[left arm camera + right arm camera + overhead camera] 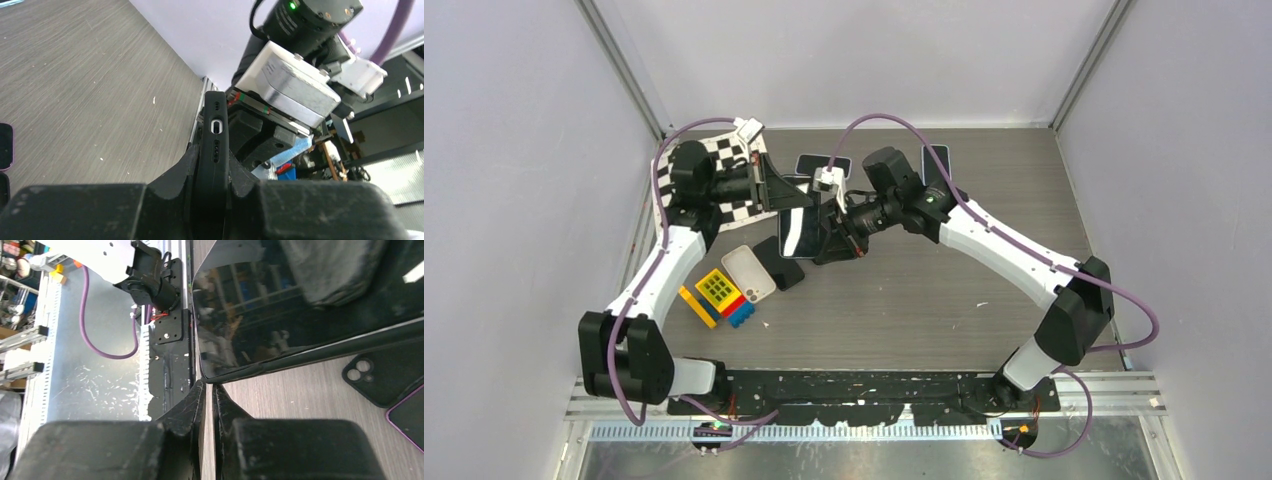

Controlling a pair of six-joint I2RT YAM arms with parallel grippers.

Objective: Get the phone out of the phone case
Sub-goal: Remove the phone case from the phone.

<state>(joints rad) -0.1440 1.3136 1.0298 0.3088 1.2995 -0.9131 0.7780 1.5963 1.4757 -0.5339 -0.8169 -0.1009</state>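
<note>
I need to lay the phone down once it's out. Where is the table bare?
Widest bare patch: front centre of the table, between the toy blocks on the left and the right arm. Also bare: the back right corner, behind that arm. Crowded: back left and centre, with the checkerboard, white case, black case and spare phones.

Phone case (216, 125) edgewise in left claw (214, 170)

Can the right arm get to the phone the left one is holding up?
Looks like yes. The left gripper clamps the cased phone by its faces, leaving its edges free, and the right gripper sits right at its corner with nothing between.
</note>
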